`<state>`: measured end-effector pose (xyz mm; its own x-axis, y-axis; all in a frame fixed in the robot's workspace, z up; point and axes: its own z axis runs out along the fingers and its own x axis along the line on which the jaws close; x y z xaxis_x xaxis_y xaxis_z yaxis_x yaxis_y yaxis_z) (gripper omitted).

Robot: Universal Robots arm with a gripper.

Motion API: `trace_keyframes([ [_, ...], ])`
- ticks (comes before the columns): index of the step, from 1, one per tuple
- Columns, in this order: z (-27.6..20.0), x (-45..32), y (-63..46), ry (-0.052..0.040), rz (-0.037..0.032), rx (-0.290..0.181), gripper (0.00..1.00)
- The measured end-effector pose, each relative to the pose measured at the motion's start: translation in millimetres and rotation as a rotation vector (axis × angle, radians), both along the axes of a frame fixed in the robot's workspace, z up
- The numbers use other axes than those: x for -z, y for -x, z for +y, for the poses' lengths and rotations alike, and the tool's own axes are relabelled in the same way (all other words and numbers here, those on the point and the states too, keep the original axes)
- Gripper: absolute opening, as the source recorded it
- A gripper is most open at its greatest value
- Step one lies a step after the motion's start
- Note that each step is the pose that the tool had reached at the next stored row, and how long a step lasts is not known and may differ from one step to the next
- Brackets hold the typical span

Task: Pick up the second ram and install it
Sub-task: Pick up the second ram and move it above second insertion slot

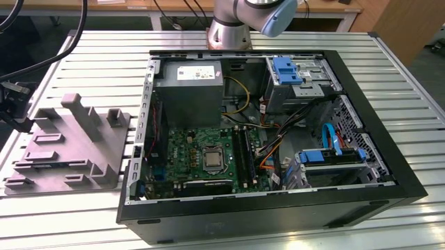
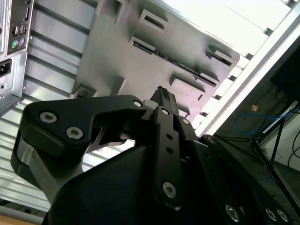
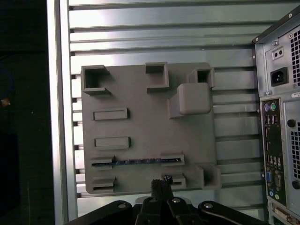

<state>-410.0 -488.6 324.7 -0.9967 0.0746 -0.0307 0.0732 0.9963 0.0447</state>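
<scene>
Block (image 1: pixel 70 146) sat on the table (image 1: pixel 417 114), on the exterior view's left of the case (image 1: pixel 278 213), just beside it. Ram (image 3: pixel 140 161) stood on edge in a block slot. Gripper (image 3: pixel 161 182) hung over the block's edge near that slot. Inside the case, the PSU (image 1: pixel 187 88) sat far, the motherboard (image 1: pixel 201 151) nearer, and the drive bays (image 1: pixel 299 78) on the exterior view's right.

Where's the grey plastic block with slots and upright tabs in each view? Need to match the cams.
Exterior view: the grey plastic block sits on the slatted metal table, to the exterior view's left of the open black computer case.
First wrist view: block seen from above, beside the case's rear panel.
Second wrist view: block seen at a slant, case rear alongside.
Shared landmark: the computer case.
</scene>
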Motion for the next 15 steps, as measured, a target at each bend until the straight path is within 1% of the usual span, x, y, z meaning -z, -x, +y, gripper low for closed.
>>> trace_keyframes([
  [5, 0.0, 0.0, 0.0, 0.0001, 0.0000, -0.001, 0.10],
  [7, 0.0, 0.2, 0.0, 0.0003, 0.0001, -0.009, 0.10],
  [10, 0.0, 0.9, 0.0, 0.0024, 0.0000, -0.047, 0.10],
  [15, 0.0, 2.1, 0.0, 0.0031, -0.0001, -0.137, 0.10],
])
